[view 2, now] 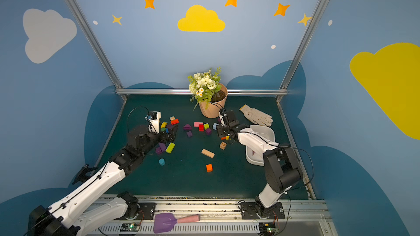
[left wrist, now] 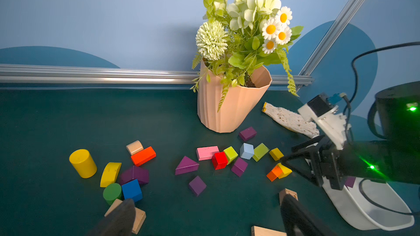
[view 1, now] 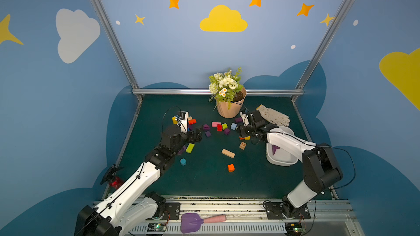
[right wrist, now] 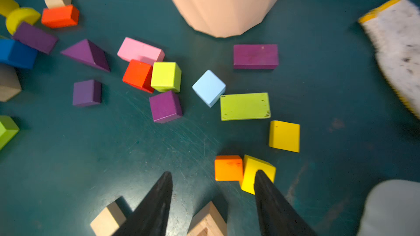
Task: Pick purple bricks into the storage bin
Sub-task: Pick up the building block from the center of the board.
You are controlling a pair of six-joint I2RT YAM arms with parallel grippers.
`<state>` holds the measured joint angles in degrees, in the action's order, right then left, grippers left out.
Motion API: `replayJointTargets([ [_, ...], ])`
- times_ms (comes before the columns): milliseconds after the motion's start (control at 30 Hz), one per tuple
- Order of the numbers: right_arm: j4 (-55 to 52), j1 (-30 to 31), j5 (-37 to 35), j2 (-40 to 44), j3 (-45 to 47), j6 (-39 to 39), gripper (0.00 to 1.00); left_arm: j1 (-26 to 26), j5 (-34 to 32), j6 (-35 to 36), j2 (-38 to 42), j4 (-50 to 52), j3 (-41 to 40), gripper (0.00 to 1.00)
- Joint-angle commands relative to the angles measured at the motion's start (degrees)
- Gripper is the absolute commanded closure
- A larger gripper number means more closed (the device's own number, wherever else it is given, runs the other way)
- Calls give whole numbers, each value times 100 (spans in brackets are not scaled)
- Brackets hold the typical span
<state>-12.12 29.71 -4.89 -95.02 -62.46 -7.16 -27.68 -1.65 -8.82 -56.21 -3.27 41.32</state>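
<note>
The storage bin (view 1: pixel 281 162) stands at the right of a top view, close under the right arm. I judge this is so that the arm has only a short way to carry, and one purple wedge (view 1: pixel 275 149) already lies inside it. The flowerpot (view 1: pixel 229 110) stands in the upper middle of the table. For this task it seems only an obstacle, because a purple oblong (view 1: pixel 238 119) lies just beside its foot. The other purple bricks lie in the middle of the picture, mixed with blocks of other colours. Among them are a second wedge (view 1: pixel 206 126), a purple cube (view 1: pixel 208 134) just below it, and a further cube (view 1: pixel 226 131) to the right, so most of the work is not yet done. The left gripper (view 1: pixel 197 134) is at the middle left, just beside the second wedge. Its fingers stand fully apart and nothing is between them. The right gripper (right wrist: pixel 213 173) hangs over the blocks left of the bin, with its fingers about half apart and empty. In its wrist view one finger (right wrist: pixel 264 187) covers part of a yellow block (right wrist: pixel 251 169). Whether it touches that block, I cannot tell.
</note>
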Motion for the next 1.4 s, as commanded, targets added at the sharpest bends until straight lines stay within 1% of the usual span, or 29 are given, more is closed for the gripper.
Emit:
replayJointTargets([
  [0, 128, 147, 41, -253, -129, 213, 41, 35, 182, -5, 48, -10, 18, 0],
  [167, 214, 320, 81, -575, -244, 398, 40, 70, 183, -85, -23, 190, 132, 0],
  [533, 289, 384, 427, -1133, -618, 610, 40, 122, 172, -111, -4, 262, 150, 0],
  [933, -41, 450, 517, -1674, -1249, 939, 40, 169, 332, -85, -31, 256, 143, 0],
  [1167, -280, 445, 540, -1943, -1574, 1102, 40, 184, 633, -2, -46, 195, 108, 0],
  [1367, -335, 430, 594, -2111, -1709, 1147, 40, 200, 727, 20, -32, 151, 91, 0],
])
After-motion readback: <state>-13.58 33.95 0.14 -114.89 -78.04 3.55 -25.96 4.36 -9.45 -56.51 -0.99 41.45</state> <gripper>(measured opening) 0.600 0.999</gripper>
